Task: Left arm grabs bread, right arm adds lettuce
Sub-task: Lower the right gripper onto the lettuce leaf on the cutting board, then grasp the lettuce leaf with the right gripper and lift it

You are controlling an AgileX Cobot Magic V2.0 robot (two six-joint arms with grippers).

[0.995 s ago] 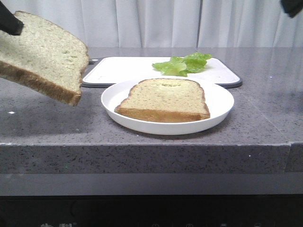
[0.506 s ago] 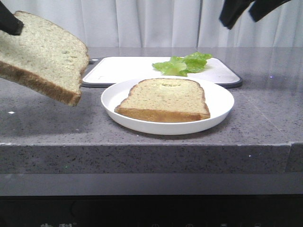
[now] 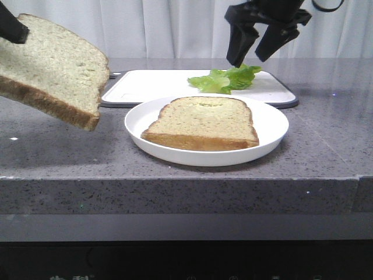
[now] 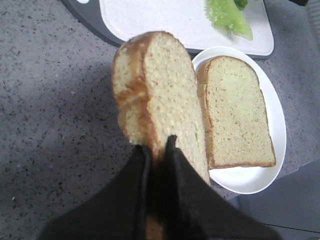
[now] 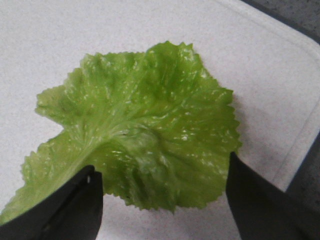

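Observation:
My left gripper (image 4: 156, 145) is shut on the thick bread slice (image 3: 52, 67) and holds it tilted in the air, left of the plate; the slice also shows in the left wrist view (image 4: 157, 95). A thinner slice (image 3: 204, 122) lies on the white plate (image 3: 271, 125). The lettuce leaf (image 3: 226, 79) lies on the white cutting board (image 3: 151, 84) behind the plate. My right gripper (image 3: 256, 55) is open, just above the leaf. In the right wrist view the leaf (image 5: 145, 130) lies between and beyond its spread fingers (image 5: 75, 205).
The plate stands in the middle of the grey speckled counter (image 3: 58, 151), near its front edge. The cutting board has a dark rim (image 3: 288, 104). A white curtain (image 3: 175, 26) hangs behind.
My right gripper has come in from the upper right and down to just above the lettuce. The left gripper and its bread have not moved.

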